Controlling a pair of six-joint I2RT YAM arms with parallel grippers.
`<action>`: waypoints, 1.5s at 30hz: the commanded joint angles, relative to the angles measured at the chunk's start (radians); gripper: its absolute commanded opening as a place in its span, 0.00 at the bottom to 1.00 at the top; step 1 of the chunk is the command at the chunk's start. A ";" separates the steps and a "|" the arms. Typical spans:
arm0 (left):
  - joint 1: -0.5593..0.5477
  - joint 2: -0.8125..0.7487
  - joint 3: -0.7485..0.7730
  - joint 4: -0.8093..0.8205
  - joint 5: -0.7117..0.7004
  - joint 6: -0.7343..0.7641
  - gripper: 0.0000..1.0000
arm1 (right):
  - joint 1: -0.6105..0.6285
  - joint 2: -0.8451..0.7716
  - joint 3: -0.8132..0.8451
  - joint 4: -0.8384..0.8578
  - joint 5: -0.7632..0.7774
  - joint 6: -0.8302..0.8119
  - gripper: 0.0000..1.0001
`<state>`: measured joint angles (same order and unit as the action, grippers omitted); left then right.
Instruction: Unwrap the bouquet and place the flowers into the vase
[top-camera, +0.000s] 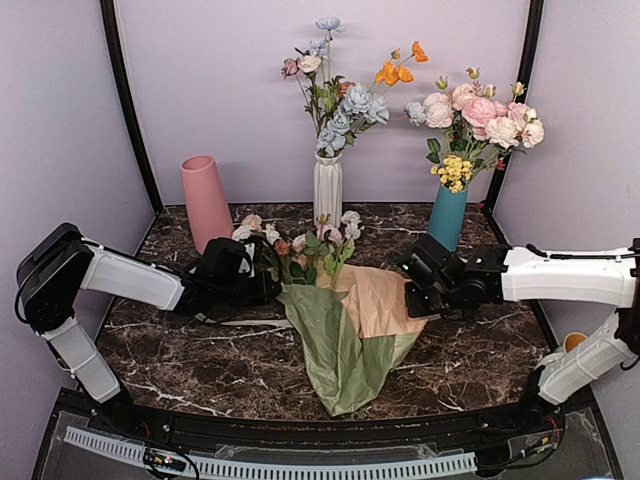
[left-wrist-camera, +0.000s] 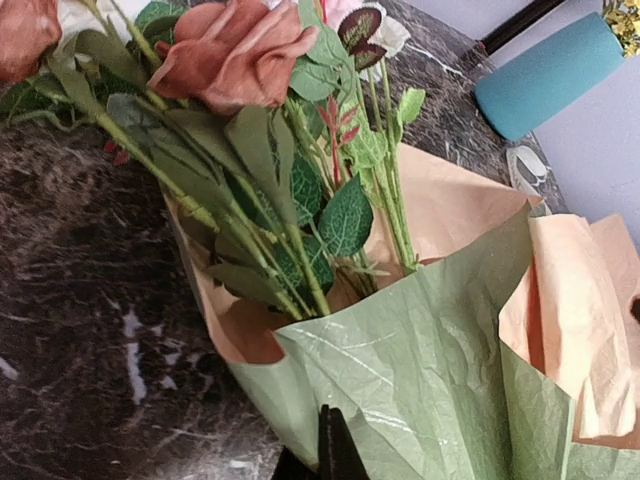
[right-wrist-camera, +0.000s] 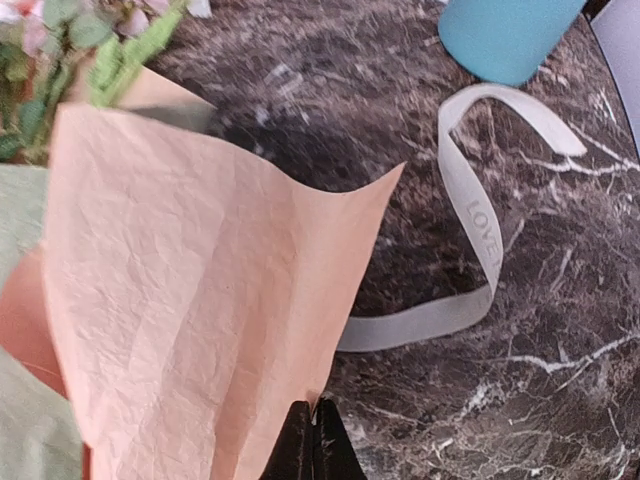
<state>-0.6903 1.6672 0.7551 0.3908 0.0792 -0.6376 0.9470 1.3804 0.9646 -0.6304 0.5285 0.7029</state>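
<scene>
The left gripper (top-camera: 272, 293) is pinched tight on the edge of the green paper (left-wrist-camera: 420, 370), and the right gripper (top-camera: 412, 298) is clamped on the tan paper (right-wrist-camera: 190, 300). The bouquet (top-camera: 330, 310) lies between them, its flowers (top-camera: 300, 243) pointing away. The right wrist view shows the cream ribbon (right-wrist-camera: 470, 240) lying loose beyond that gripper, near a teal vase (right-wrist-camera: 505, 35). The pink vase (top-camera: 205, 200) stands just behind the left gripper on the dark marble table (top-camera: 200, 370), with lilac walls (top-camera: 220, 80) around
</scene>
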 joint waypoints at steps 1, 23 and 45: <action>0.030 -0.076 0.001 -0.115 -0.143 0.082 0.00 | -0.030 -0.006 -0.103 0.067 0.008 0.126 0.00; 0.059 -0.276 -0.067 -0.258 -0.183 0.206 0.43 | -0.093 -0.005 -0.086 0.138 -0.138 -0.002 0.29; -0.162 -0.314 0.087 -0.335 0.131 0.303 0.73 | -0.071 0.055 -0.113 0.573 -0.573 -0.030 0.38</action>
<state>-0.8047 1.2709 0.8429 0.0238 0.1307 -0.3534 0.8707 1.3602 0.8776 -0.1421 0.0166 0.6201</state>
